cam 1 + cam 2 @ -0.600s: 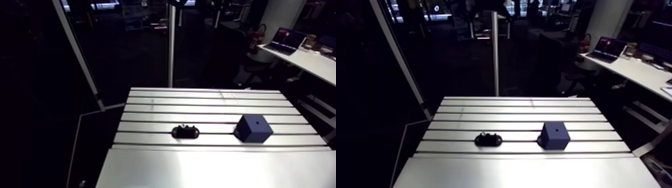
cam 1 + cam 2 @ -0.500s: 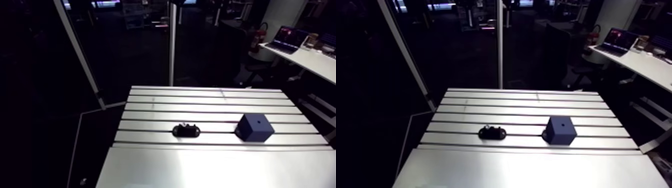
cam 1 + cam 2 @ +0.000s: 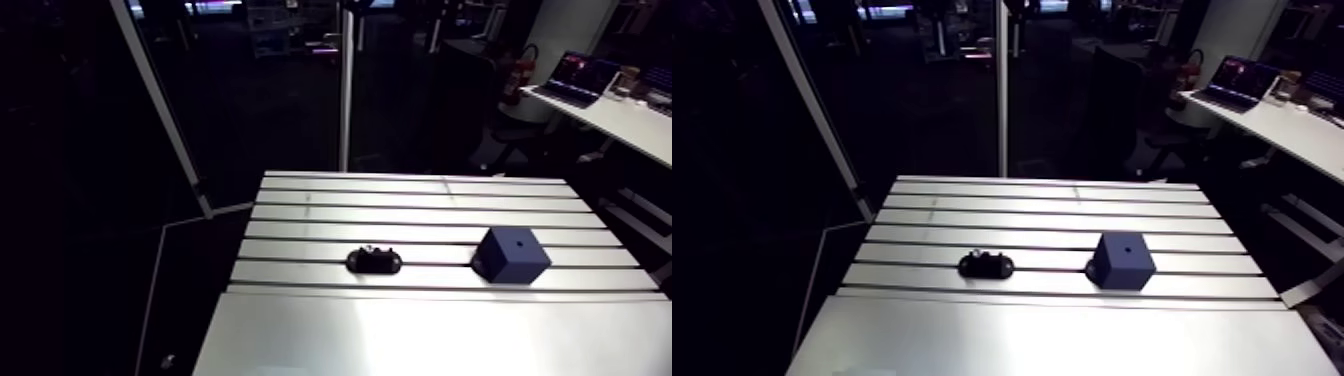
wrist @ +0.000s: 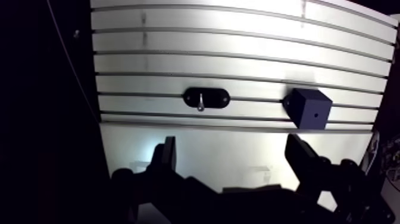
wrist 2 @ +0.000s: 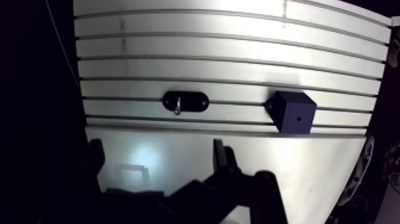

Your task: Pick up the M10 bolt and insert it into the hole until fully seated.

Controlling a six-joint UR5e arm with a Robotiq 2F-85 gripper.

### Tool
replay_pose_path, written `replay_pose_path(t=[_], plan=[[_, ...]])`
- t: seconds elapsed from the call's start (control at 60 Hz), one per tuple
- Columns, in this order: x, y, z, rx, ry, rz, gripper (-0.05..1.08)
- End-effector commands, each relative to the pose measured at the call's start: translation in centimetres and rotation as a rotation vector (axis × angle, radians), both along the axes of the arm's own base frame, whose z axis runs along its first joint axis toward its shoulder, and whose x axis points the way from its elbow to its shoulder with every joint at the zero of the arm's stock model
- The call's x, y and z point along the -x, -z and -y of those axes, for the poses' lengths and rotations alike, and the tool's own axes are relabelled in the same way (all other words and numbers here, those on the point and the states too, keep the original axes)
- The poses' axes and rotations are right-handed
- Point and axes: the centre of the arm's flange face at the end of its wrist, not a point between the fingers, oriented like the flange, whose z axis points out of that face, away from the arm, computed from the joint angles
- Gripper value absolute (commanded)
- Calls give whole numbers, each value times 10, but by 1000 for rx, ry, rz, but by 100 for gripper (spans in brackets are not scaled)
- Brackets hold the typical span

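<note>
M10 bolt [image 4: 202,102] sits in a black oval holder [image 4: 219,98], left of the dark blue block [image 4: 309,108] in the arm view and clear of it. Block stands on the slotted table [image 4: 238,36], small hole [image 3: 516,241] in its top face. Gripper [image 4: 231,149] hangs short of the block, fingers spread wide, nothing held.

A slotted aluminium table [image 3: 400,215] — grooves running crosswise — carries a black oval holder [image 3: 386,264].

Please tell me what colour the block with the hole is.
Dark blue block, clearest in the wrist view.
</note>
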Motion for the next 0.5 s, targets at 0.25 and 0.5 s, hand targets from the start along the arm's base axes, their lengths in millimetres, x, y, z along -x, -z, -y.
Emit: replay_pose_path(t=[0.25,0.5], plan=[[-23,19,6,4,-50,-45,1],[-44,44,5,0,-51,4,1]])
